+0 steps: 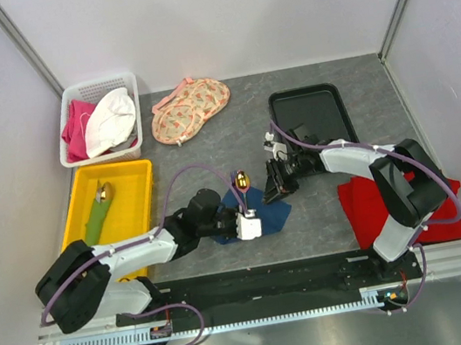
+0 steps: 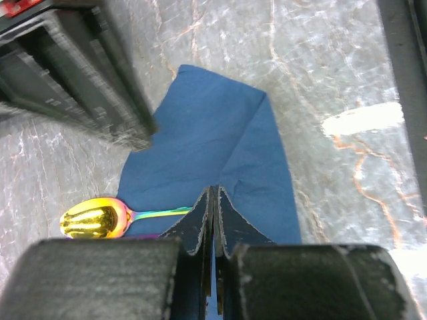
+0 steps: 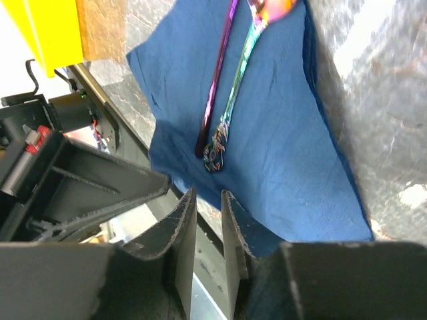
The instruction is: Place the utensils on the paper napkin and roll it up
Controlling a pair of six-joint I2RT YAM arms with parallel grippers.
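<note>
Legend. My left arm [image 1: 133, 252] and right arm [image 1: 394, 198] are built of white shell links joined by rounded black joints. A lavender cable [image 1: 190, 168] runs in loops along each arm. My left gripper [image 2: 213, 197] and right gripper [image 3: 207, 197] have matte black fingers [image 3: 183, 230] that taper to thin tips. Their edges are scuffed pale, and blocky black housings sit behind them.

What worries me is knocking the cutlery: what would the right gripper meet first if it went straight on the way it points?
Probably the near edge of the paper napkin, just ahead of the right gripper; beyond that, the handle ends of the utensils lying on it. Its height is unclear.
</note>
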